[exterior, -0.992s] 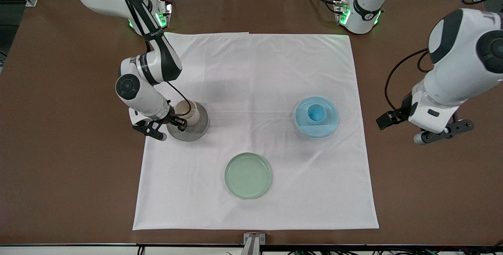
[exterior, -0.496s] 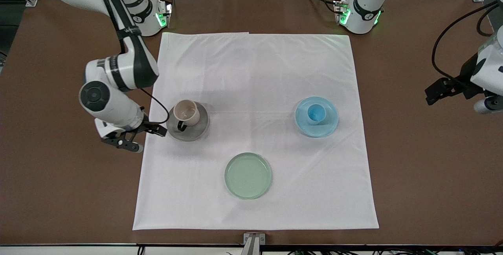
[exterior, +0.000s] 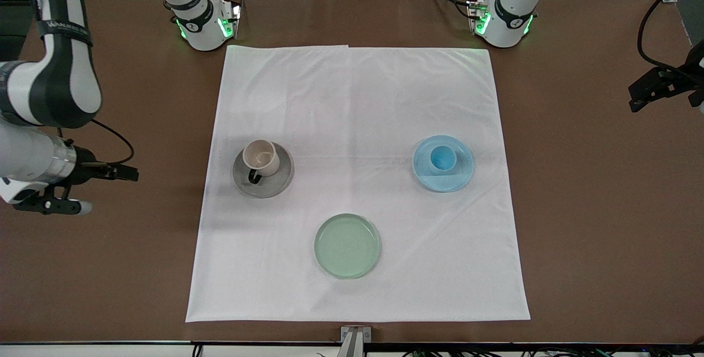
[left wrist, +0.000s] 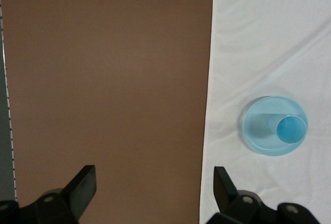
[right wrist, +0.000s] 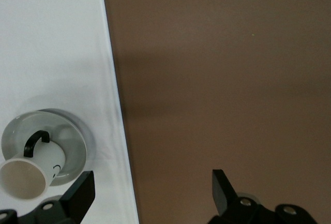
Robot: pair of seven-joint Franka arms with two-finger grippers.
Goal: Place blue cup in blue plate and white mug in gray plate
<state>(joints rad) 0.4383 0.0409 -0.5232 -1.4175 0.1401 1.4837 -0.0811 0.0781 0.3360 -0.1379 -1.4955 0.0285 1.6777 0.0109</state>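
— Hovering over the bare brown table [exterior: 110, 263] at the right arm's end, just off the white cloth [exterior: 357, 98]: right gripper [right wrist: 152, 185], fingers spread wide, holding nothing.

— And on the cloth, starting from that end?

— Gray plate [exterior: 275, 184] first, with the white mug [exterior: 261, 158] standing upright in it, dark handle turned toward the front camera. Then the pale green plate [exterior: 347, 246], nearest the front camera, holding nothing. Then the blue plate [exterior: 448, 181] toward the left arm's end, with the blue cup [exterior: 441, 158] upright in it.

— Left gripper [left wrist: 155, 180]?

— Up over bare table at the left arm's end, beside the cloth's edge, fingers apart, gripping nothing.

— Count?

— Three plates, one mug, one cup, two grippers, one cloth.
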